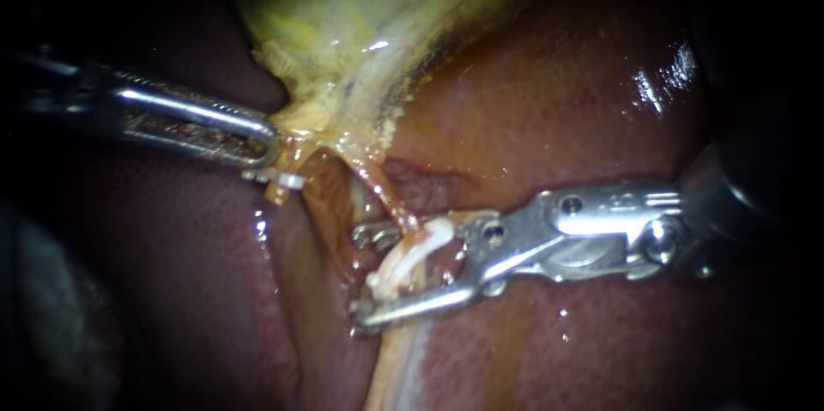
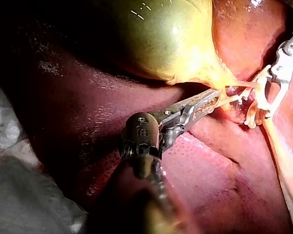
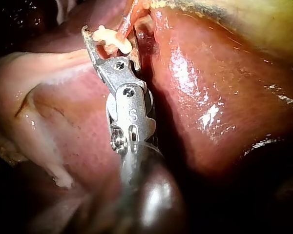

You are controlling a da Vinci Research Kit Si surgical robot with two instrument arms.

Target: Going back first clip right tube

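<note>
The yellow-green gallbladder narrows to a neck where my left instrument is shut on a fold of its tissue. A thin reddish tube runs down from the neck. My right instrument comes in from the right with its jaws open on either side of that tube. A white clip sits on the tube between them. The left wrist view has my left instrument at the neck, with the clip just beyond. The right wrist view shows the clip at the tips of my right instrument.
Dark red liver surrounds the site on both sides, wet and glistening. A pale strand of tissue runs down from below the clip. The gallbladder's body bulges beyond my left instrument.
</note>
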